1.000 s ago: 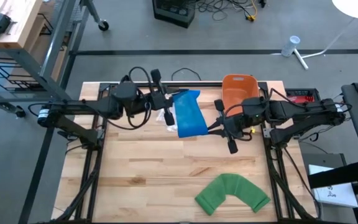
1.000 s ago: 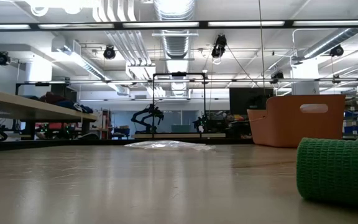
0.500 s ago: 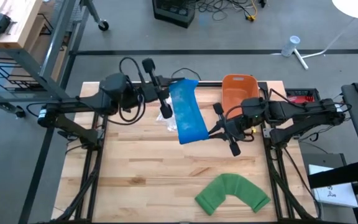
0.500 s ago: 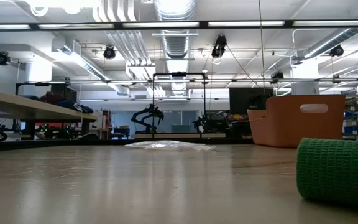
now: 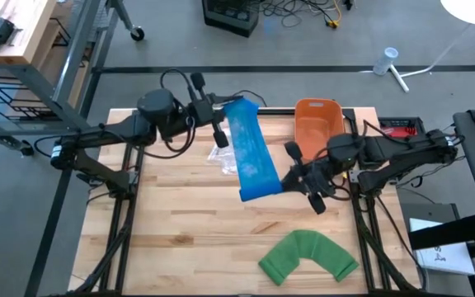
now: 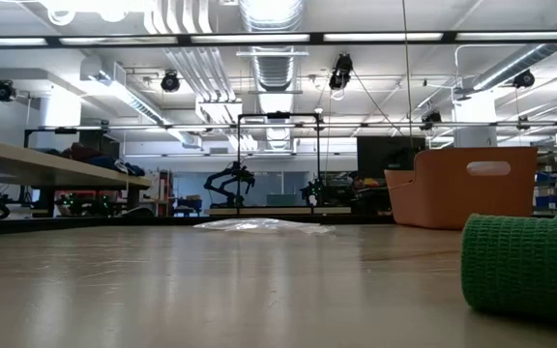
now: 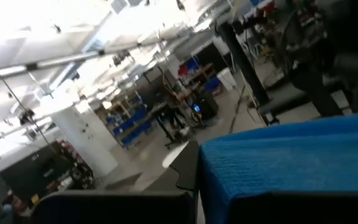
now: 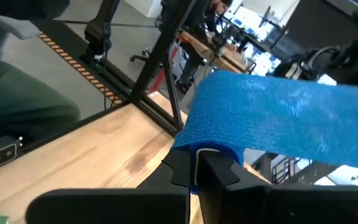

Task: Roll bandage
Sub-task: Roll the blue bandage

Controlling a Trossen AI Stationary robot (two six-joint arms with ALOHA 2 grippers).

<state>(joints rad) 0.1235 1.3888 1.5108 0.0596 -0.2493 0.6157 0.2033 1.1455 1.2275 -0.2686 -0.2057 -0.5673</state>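
Blue bandage (image 5: pixel 250 148) now hangs stretched longer between both clenched claws — left claw (image 5: pixel 218 115) far, right claw (image 5: pixel 291 175) pulled nearer — rolling already begun.

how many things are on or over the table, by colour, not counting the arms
blue bandage: 1, stretched between the left gripper and right gripper
green bandage: 1
orange bin: 1
clear plastic wrapper: 1
total: 4

Open table (image 5: pixel 180 223) beside green bandage (image 5: pixel 308 256)
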